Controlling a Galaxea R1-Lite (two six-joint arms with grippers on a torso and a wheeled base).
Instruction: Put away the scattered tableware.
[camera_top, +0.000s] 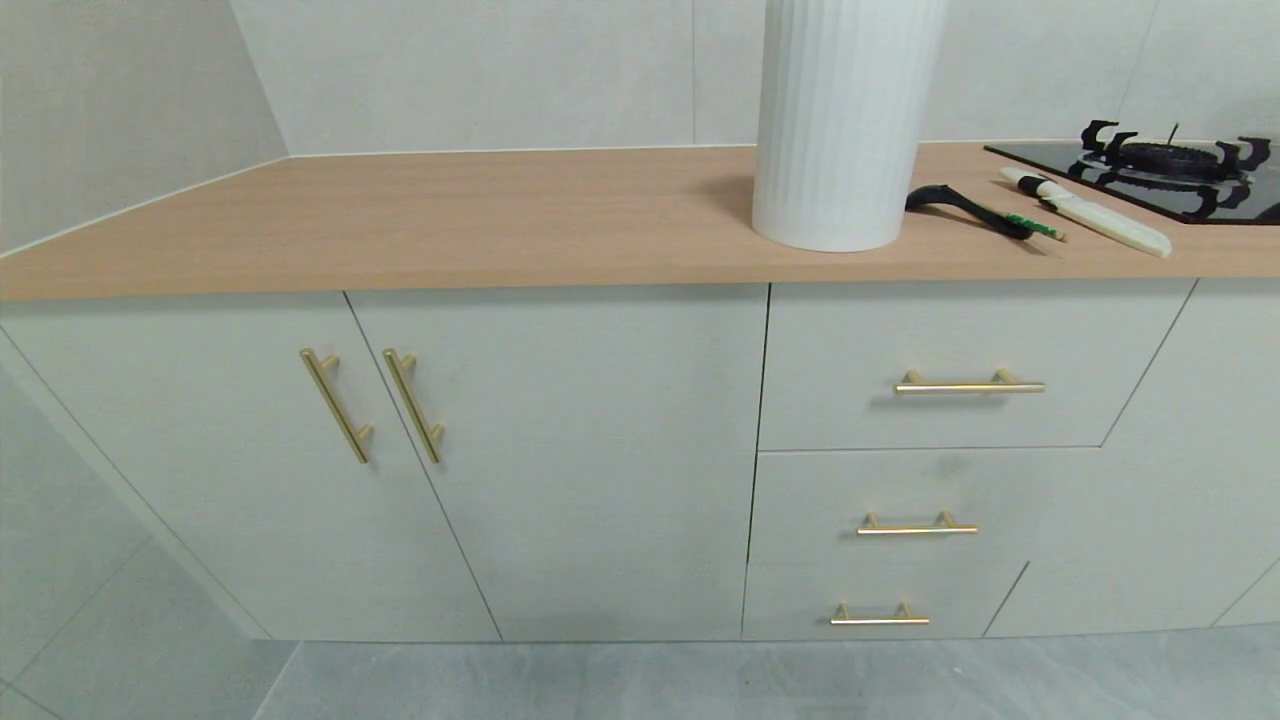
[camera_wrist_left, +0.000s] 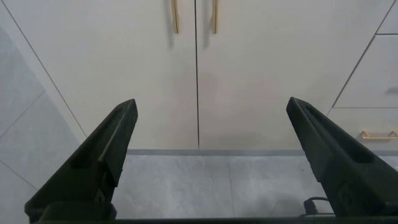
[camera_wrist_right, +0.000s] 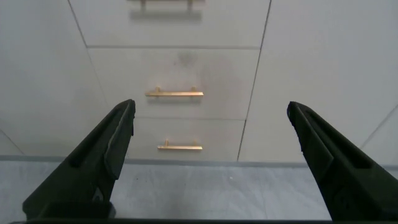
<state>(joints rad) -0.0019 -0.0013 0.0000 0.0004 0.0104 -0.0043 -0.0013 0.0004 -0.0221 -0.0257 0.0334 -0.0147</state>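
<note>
On the wooden countertop (camera_top: 450, 220) a tall white ribbed container (camera_top: 843, 120) stands right of the middle. Just to its right lie a black curved utensil (camera_top: 962, 207), a thin green-banded stick (camera_top: 1032, 227) and a cream-coloured knife-like piece (camera_top: 1085, 209). My left gripper (camera_wrist_left: 211, 124) hangs open low in front of the double cupboard doors (camera_wrist_left: 197, 62), holding nothing. My right gripper (camera_wrist_right: 211, 124) is open too, empty, facing the drawer fronts (camera_wrist_right: 174, 81).
A black hob with a burner grate (camera_top: 1170, 160) sits at the counter's far right. Below are two cupboard doors with gold handles (camera_top: 337, 404) and a stack of three drawers with gold handles (camera_top: 968, 385). Grey tiled floor (camera_top: 700, 680) lies in front; walls close the left corner.
</note>
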